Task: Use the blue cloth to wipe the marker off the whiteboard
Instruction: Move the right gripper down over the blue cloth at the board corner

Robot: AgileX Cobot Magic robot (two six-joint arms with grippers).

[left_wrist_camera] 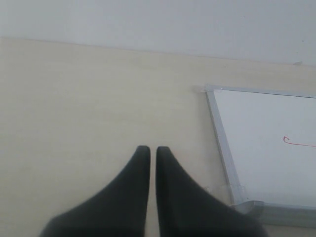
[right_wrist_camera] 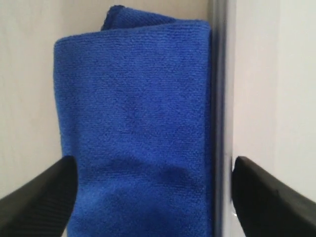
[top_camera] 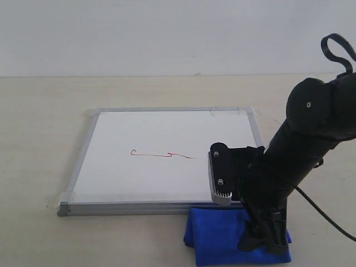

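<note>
Left gripper (left_wrist_camera: 149, 150): held off the whiteboard's (top_camera: 156, 130) left edge, over bare tabletop (top_camera: 39, 139). Jaws pressed nearly together, nothing between them.
Marker (top_camera: 161, 155): thin red squiggle, mid-board, unwiped.
Blue cloth (top_camera: 217, 233): folded, laid against the whiteboard's near edge, toward its right corner.
Right gripper (right_wrist_camera: 153, 165): jaws spread wide, cloth straddled, not yet pinched.
Cloth judged light, soft and limp. Best pinched deep across the thick fold so no layer is shed. One jaw is seen over the frame, so a snag is possible.
</note>
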